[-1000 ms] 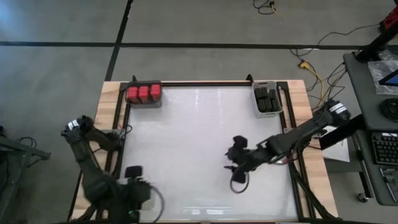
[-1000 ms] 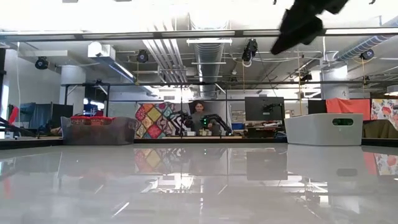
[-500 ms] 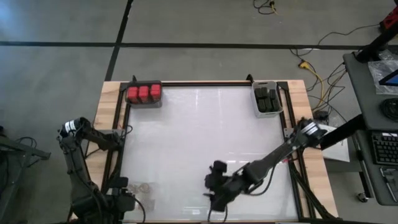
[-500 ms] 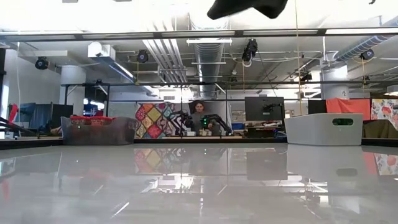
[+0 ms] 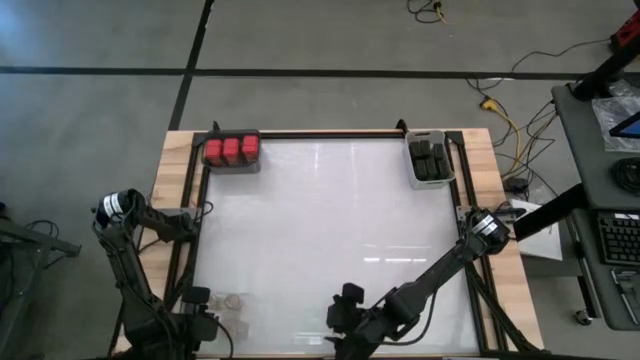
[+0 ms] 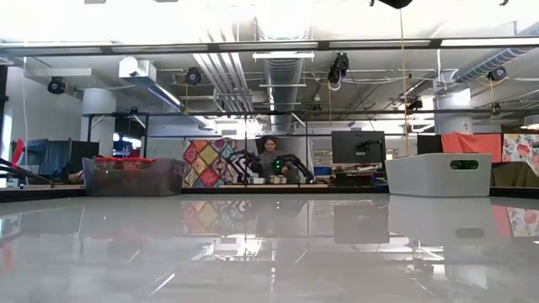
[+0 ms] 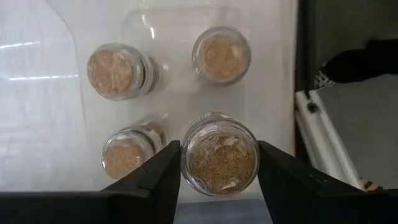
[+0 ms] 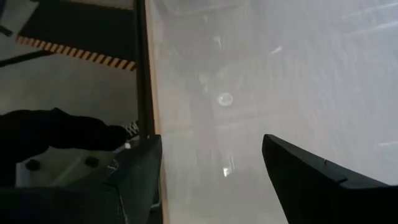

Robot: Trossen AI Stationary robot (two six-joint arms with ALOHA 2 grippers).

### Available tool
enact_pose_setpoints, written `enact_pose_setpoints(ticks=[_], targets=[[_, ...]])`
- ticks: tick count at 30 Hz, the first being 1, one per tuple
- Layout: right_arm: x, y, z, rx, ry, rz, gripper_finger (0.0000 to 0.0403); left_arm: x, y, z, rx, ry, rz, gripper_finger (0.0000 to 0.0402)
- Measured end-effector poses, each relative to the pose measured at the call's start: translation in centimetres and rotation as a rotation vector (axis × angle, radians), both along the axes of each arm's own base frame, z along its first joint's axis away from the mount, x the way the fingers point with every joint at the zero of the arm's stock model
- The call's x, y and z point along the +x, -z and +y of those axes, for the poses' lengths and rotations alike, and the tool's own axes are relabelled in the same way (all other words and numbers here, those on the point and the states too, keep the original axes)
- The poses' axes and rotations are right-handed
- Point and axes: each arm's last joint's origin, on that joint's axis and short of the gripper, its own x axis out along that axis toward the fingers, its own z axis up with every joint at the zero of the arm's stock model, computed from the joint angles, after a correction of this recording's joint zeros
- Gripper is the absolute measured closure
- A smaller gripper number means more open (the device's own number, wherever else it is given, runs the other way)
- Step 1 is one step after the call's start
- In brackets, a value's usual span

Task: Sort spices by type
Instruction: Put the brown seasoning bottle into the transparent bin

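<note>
Left tool (image 7: 219, 171) down at near-left corner of desk (image 5: 330, 220), over a clear bin (image 7: 186, 25); fingers either side of a round tan-topped jar (image 7: 219, 160), closed on it or very nearly (contact on both sides looks likely, not certain). Three more tan-topped jars (image 7: 118, 70) standing upright in the same bin, one (image 7: 222, 55) beyond the held jar, one (image 7: 126, 154) just beside it.

Judged step: setting the fourth jar into its bin. To do well: lower straight, keep jar upright, keep it off the close neighbour so nothing tips; release only once the base sits flat on the bin floor; part fingers just enough to clear, then lift straight up (no sideways drag, gap to next jar is small).

Far-left corner: red blocky spices (image 5: 230, 150) in a row in their bin, already grouped.

Centre of desk bare and glossy; no loose spices seen there.

Right tool (image 8: 211, 168) low at near edge, middle of desk, fingers spread apart and empty; only white desk surface between them. Best kept clear of the left arm's corner while the jar goes down.

Far-right corner: black blocky spices (image 5: 431, 160) together in a grey bin (image 5: 412, 165).

Judged progress: near the end, this jar seemingly the last piece.

Low view: a seated person (image 6: 271, 160) in the room well behind the desk, no part in the work.
</note>
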Motion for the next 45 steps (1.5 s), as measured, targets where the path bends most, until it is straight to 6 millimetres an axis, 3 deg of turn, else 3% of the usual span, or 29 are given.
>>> enact_pose_setpoints(ticks=[8,17,38,45], targets=[[-0.4,-0.5,0.0,-0.001,0.02,-0.005,0.012,0.0,2.4,0.3,-0.019,0.003,0.001,0.0233],[-0.5,-0.7,0.0,-0.003,0.02,-0.008,0.013,-0.1,3.7,0.6,-0.03,0.014,0.022,0.0233],[-0.7,-0.7,0.3,-0.005,0.007,-0.007,0.0097,-0.2,3.9,0.6,-0.053,0.036,0.057,0.0232],[-0.9,-0.7,0.5,0.0,0.008,-0.007,0.0085,-0.2,3.9,0.5,-0.059,0.019,0.057,0.0214]])
